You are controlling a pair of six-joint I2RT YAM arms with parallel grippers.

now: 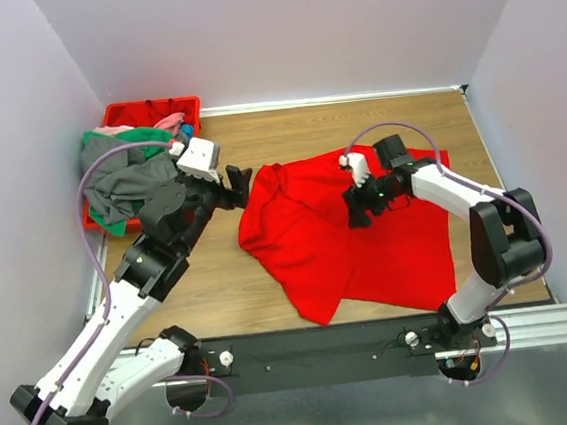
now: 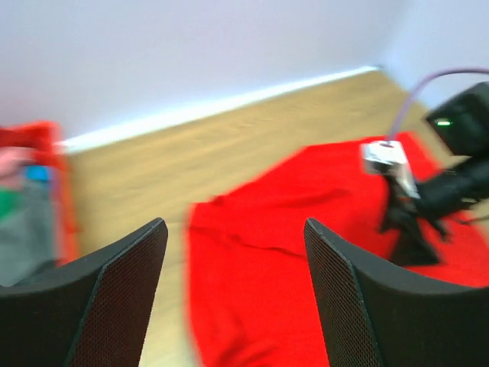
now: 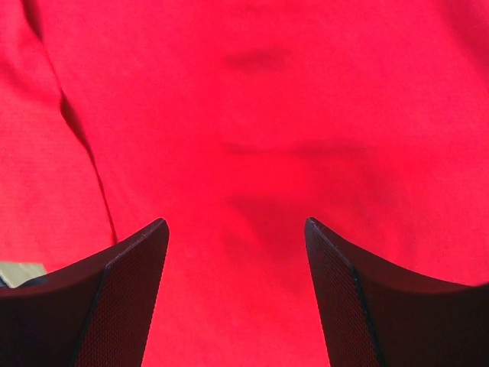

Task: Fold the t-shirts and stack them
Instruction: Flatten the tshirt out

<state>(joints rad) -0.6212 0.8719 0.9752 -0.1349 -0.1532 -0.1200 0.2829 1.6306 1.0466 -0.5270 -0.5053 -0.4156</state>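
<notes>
Wood-grain table (image 1: 221, 289), closed in by pale lilac walls (image 1: 296, 30) at the back and on both sides. White baseboard (image 1: 333, 98) along the back edge. Black plate (image 1: 317, 350) and metal rail (image 1: 535, 324) at the near edge, carrying the arm bases.

Red shirt (image 1: 388, 253) lying loosely over the table's centre and right, wrinkled, with a pointed corner reaching toward the near edge. Same shirt seen below the left wrist (image 2: 252, 306) and filling the right wrist view (image 3: 244, 115). Red crate (image 1: 148, 110) in the far left corner, holding a heap of other shirts: grey shirt (image 1: 120, 183) hanging over the near rim, green shirt (image 1: 121, 138) above it, pink shirt (image 1: 169, 120) at the back.

Left arm (image 1: 130, 288) reaching from the near left toward the red shirt's left edge. Left jaws spread wide, nothing between the fingers (image 2: 122, 298). In the top view, just beside the cloth's edge; held well above it, not touching. Left wrist view blurred.

Right arm (image 1: 452, 191) bent back over the red shirt's middle. Right jaws likewise spread wide, fingers (image 3: 114, 298) pointing at the cloth, no fold gathered between them. Whether the tips touch the cloth: cannot tell.
</notes>
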